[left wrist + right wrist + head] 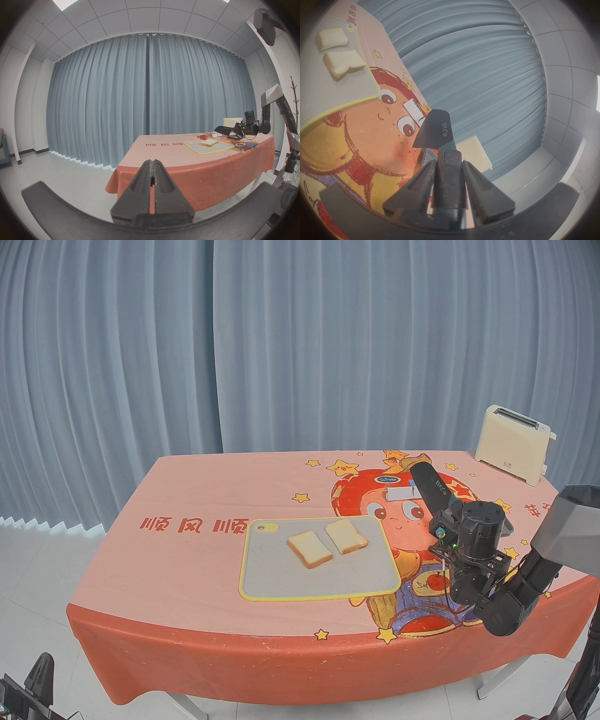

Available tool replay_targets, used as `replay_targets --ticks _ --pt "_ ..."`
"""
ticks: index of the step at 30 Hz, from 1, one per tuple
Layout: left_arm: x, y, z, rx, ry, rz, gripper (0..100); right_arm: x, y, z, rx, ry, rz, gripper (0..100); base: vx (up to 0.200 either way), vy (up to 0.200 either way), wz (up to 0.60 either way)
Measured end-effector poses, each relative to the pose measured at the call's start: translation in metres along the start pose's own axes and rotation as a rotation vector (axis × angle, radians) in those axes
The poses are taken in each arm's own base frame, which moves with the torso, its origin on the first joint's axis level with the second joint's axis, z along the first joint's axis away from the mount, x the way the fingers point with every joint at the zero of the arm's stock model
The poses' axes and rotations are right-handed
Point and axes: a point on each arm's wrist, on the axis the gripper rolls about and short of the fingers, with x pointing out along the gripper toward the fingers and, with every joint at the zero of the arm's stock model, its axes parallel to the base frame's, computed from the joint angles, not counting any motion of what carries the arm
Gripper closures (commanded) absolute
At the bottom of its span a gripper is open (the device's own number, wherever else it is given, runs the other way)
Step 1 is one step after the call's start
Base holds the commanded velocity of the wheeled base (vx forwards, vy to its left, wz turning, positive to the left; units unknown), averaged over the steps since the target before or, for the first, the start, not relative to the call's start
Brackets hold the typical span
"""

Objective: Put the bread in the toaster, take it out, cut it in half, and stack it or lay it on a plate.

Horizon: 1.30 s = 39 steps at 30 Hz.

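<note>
Black knife sits clamped, handle between the right fingers.

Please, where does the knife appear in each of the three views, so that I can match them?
Head view: knife to the right of the cutting board, above the tablecloth.
Left wrist view: knife far off, beyond the board.
Right wrist view: knife close up, handle between the fingers of the right gripper.
Shared landmark: the cutting board carrying two bread pieces.
</note>
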Motion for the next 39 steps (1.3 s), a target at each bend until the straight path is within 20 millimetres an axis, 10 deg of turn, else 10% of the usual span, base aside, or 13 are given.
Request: replay_targets --ticks 39 --pt "0.0000 0.0000 0.0000 0.000 0.000 0.000 100 0.0064 0.0089 -0.0011 -0.009 0.009 0.008 100 0.000 0.000 0.00"
